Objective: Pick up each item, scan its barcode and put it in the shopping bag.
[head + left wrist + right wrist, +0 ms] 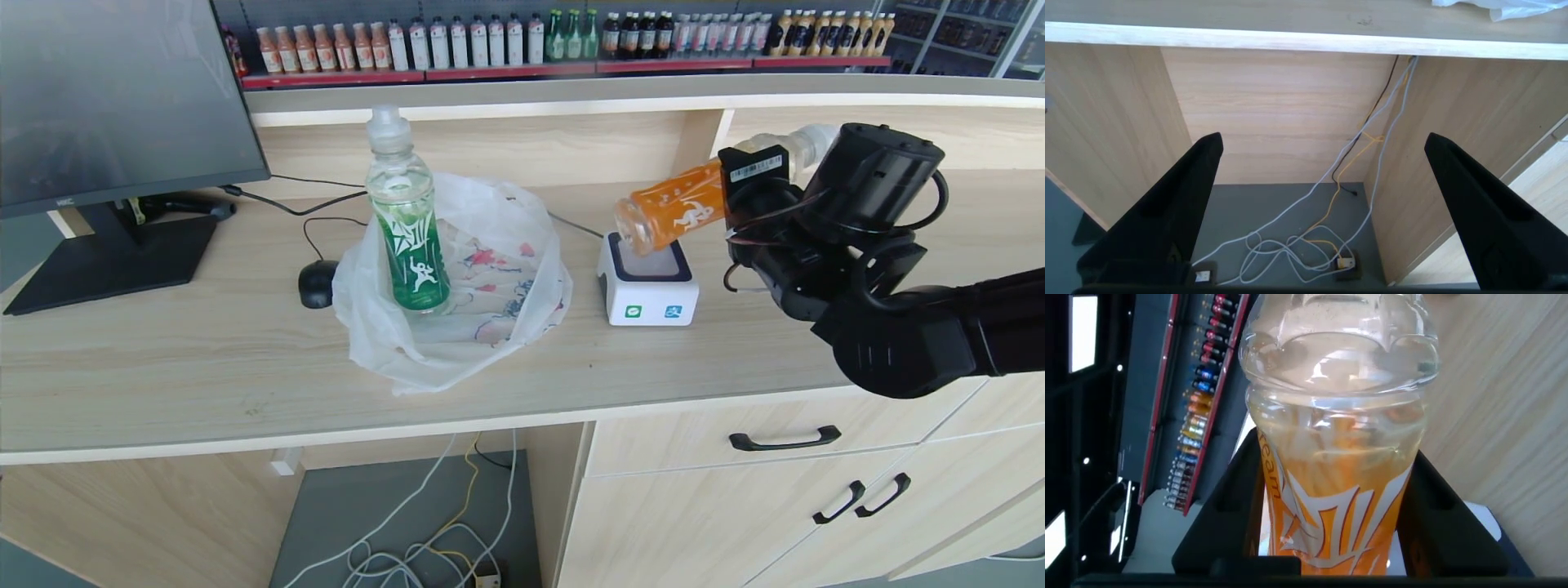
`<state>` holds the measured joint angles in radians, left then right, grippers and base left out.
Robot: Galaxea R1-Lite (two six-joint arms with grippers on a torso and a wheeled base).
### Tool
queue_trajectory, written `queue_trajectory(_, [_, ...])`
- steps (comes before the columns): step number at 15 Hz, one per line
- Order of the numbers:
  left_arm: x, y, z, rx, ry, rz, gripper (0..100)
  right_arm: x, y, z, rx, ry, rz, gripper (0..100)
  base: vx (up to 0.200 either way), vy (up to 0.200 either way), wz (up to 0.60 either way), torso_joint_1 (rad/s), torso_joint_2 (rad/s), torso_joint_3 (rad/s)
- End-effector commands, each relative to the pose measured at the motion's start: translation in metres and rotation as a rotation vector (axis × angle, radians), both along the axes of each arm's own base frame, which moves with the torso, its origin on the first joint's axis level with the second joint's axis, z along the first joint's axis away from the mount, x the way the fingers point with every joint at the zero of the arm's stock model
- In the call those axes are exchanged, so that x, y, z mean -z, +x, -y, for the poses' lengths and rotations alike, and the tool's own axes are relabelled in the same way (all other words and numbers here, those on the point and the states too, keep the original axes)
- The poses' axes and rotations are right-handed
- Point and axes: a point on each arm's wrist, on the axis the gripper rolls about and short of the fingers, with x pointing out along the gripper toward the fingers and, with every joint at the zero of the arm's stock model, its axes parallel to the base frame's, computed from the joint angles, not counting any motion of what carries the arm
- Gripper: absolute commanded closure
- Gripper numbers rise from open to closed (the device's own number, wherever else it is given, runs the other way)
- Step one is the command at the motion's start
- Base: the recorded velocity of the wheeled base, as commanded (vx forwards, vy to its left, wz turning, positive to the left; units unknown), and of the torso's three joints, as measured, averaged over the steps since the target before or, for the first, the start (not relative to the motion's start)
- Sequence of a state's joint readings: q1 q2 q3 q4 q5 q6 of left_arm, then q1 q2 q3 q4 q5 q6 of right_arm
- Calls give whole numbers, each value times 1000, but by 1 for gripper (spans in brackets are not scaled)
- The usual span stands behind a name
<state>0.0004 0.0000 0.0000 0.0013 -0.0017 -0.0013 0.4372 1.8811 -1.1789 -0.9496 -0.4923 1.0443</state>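
a: what has the right pincer (753, 184) got?
b: it's clamped on the orange bottle (673, 208), which is tilted, with its base low over the scanner (649, 282) just beneath, maybe not touching.
a: and farther out?
b: the bag (490, 269) lies past the scanner, with a green bottle (408, 237) upright in it. the left pincer (1323, 220) gapes wide and empty, below the counter (1290, 33) edge.

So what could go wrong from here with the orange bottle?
The right gripper holds the orange bottle by its upper half, base tilted down close over the scanner; it might slip or bump the scanner. The green bottle stands upright in the shopping bag, so lowering the orange one beside it could topple it.
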Motion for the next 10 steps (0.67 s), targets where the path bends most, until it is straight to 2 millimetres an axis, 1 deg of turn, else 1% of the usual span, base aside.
queue_trajectory(1, [0,0,0,-1,0,0,0,-17,-13,2,-6,-3,30,100,0,0,0,0,0,0])
queue_trajectory(3, [0,0,0,-1,0,1,0,-33,-31,-3,-15,-92,64,100,0,0,0,0,0,0])
queue_trajectory(5, [0,0,0,0,0,0,0,-45,-49,-15,-34,-209,97,100,0,0,0,0,0,0])
queue_trajectory(6, [0,0,0,0,0,0,0,-47,-54,-19,-37,-251,105,100,0,0,0,0,0,0])
queue_trajectory(8, [0,0,0,0,0,1,0,-57,-68,-26,-22,-400,162,100,0,0,0,0,0,0])
queue_trajectory(10, [0,0,0,0,0,0,0,-56,-73,-29,3,-524,200,100,0,0,0,0,0,0])
